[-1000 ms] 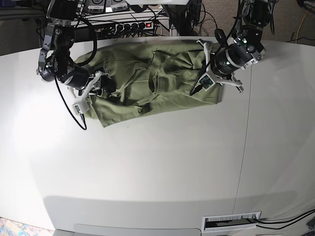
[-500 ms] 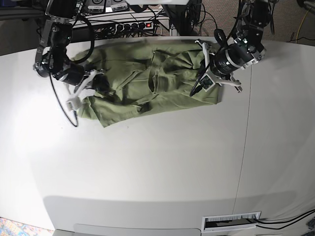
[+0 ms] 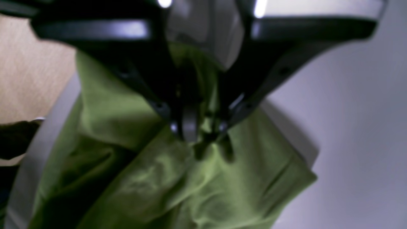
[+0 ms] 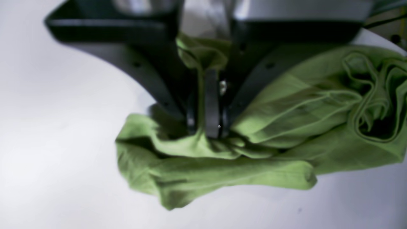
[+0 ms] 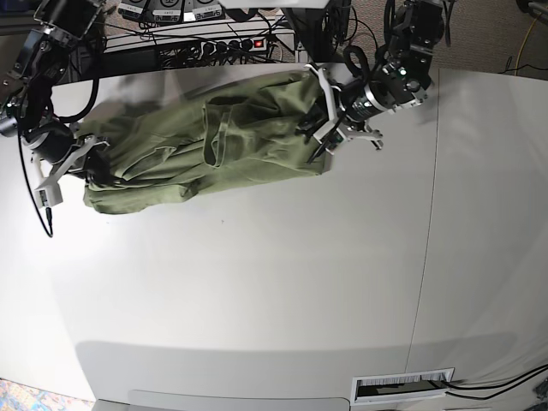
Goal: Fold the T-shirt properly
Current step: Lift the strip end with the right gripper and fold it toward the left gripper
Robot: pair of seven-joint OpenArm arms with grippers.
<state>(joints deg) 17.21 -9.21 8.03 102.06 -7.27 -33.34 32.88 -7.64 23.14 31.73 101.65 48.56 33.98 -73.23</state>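
The T-shirt [image 5: 205, 150] is stretched across the far part of the tabletop [image 5: 282, 282], toward twelve o'clock in the base view, and is drawn into a long, wrinkled band. It is pinched at both ends, presumably so that the cloth can be pulled taut before any fold is laid. At about nine o'clock the right hand [image 4: 206, 127] is pressed together on a bunched fold of fabric. At about one o'clock the left hand [image 3: 197, 130] is pinching a ridge of cloth near the tabletop's far edge.

Both wrist views are blurred, so the exact part gripped, whether hem, sleeve or shoulder, cannot be made out. The collar and sleeves are lost among the folds.
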